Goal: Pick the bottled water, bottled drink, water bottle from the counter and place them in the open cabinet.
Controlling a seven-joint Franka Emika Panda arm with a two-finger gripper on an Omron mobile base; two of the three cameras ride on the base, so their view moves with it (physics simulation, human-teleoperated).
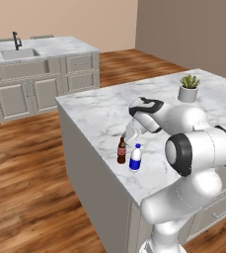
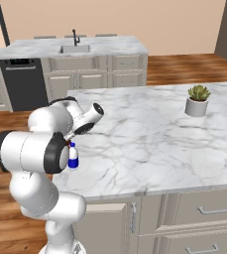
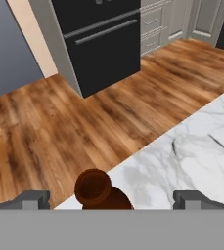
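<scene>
Gripper (image 3: 111,199) released with jaws wide, poised just above the cola bottle (image 1: 121,150), cola bottle upright near the counter's (image 1: 104,113) left edge, water (image 1: 135,158) just right of it, potted plant (image 1: 189,88) far right

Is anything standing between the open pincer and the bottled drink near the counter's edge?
Nothing visible does. In the hand view the bottled drink sits between the two fingertips with bare counter around it. The bottled water stands just beside it, apart, not in the pincer's path.
</scene>
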